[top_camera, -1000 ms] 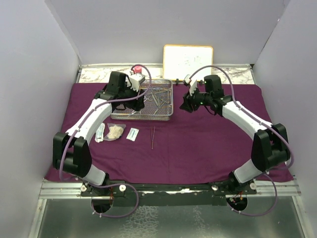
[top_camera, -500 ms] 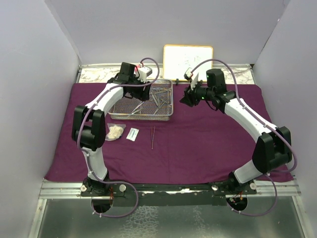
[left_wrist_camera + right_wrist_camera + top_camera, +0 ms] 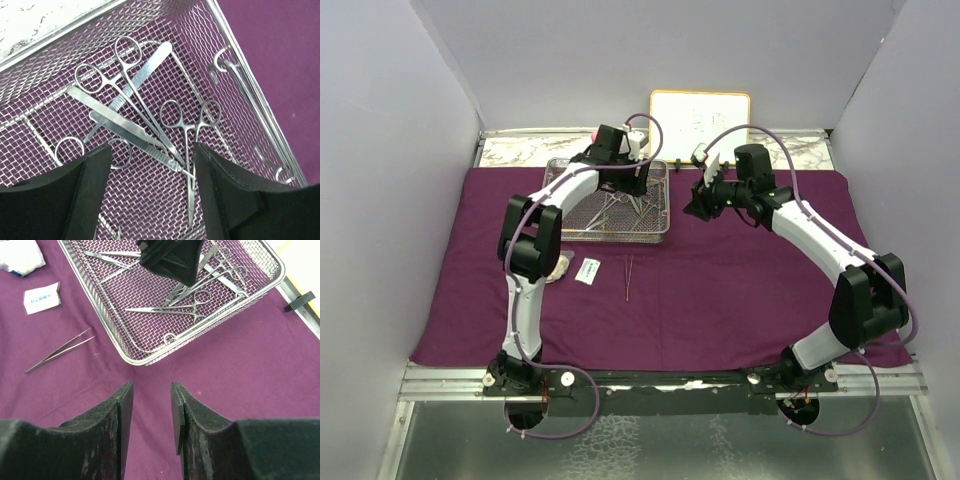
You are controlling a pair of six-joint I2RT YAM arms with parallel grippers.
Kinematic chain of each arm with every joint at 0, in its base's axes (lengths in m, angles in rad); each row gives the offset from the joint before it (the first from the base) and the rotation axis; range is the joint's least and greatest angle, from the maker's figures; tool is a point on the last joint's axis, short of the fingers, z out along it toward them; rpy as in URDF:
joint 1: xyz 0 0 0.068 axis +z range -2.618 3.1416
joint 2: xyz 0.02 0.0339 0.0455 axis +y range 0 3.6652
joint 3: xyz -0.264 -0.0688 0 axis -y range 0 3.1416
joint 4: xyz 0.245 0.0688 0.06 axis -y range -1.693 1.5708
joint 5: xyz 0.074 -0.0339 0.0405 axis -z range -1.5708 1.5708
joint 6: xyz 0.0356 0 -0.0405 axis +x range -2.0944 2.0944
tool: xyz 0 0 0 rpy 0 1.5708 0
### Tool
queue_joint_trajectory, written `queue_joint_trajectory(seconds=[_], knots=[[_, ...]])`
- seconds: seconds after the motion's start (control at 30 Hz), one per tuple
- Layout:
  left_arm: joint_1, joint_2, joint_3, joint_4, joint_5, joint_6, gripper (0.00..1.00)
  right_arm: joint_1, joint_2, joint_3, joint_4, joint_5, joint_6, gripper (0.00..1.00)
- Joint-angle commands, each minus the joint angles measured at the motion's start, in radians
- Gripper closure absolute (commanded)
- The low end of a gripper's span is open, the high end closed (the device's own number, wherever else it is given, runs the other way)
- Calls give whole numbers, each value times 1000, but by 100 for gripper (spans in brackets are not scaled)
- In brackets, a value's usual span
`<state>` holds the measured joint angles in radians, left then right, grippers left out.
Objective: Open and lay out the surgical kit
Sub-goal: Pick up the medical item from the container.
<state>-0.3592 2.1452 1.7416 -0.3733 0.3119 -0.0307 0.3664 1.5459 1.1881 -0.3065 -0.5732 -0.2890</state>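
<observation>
L jaws wider; further right over tray (image 3: 640, 233)

- Your framed whiteboard (image 3: 700, 122) stands at the back wall (image 3: 650, 50); its faint writing is too small to read.
- Just left of it you can see a pink cap (image 3: 596, 136), mostly hidden.
- Speckled white tabletop (image 3: 510, 150) shows along the back.
</observation>
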Motion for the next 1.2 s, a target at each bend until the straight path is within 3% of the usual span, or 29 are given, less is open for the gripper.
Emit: queue_joint_trajectory(seconds=[0.0,0.2,0.77,1.17], knots=[[-14,50,55,29,-112,-20,30,-3,-2,-16,11,-29,8,64],[-33,82,53,27,-174,-2,32,-3,1,-19,10,-43,8,64],[-35,110,44,25,-155,-1,72,-3,0,-30,14,-50,10,65],[-16,81,40,23,-164,20,93,-3,4,-32,14,-54,10,65]])
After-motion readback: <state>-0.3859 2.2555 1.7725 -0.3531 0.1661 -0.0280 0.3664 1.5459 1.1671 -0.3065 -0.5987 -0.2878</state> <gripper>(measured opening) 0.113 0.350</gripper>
